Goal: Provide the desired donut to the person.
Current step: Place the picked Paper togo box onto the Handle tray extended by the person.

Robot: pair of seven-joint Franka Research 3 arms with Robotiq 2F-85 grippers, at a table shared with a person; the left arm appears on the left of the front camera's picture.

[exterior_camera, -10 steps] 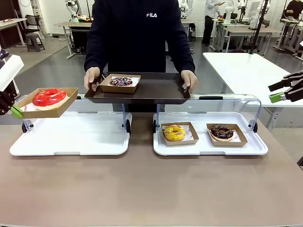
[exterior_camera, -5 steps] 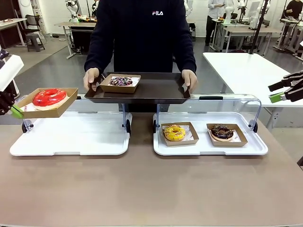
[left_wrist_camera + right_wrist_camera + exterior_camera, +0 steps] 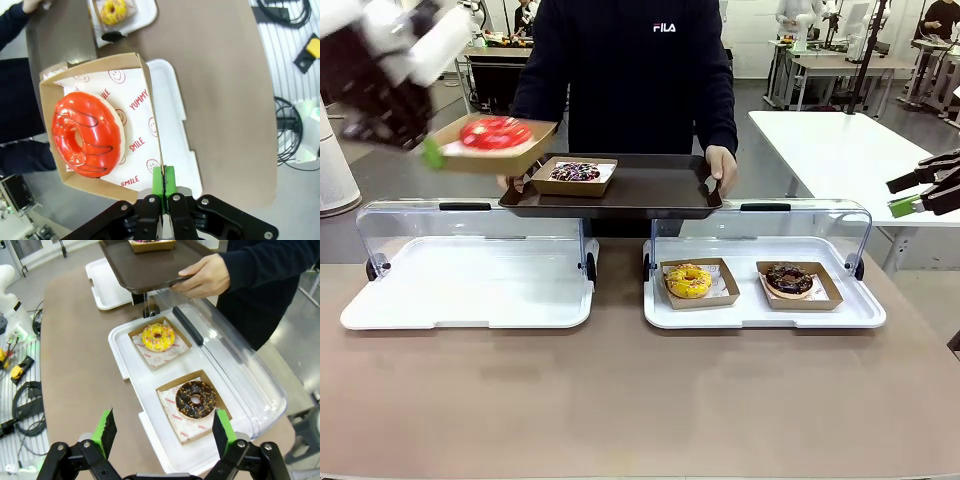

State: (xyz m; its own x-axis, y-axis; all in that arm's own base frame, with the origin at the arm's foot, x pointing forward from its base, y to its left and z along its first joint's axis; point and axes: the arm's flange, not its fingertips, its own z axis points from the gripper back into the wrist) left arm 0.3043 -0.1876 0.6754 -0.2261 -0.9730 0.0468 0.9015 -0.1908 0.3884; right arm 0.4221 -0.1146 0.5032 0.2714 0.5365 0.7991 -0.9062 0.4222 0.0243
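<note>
One left tool [image 3: 163, 192] pinched on red donut's box [image 3: 490, 145] edge above brown tray [image 3: 650, 190].

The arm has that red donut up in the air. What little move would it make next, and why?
Probably carry it a bit further right and lower it onto the bare part of the brown tray. The left gripper pinches the red donut's box above the tray's left end, where another boxed donut sits.

Red-glazed donut [image 3: 86, 134], dark squiggles
</note>
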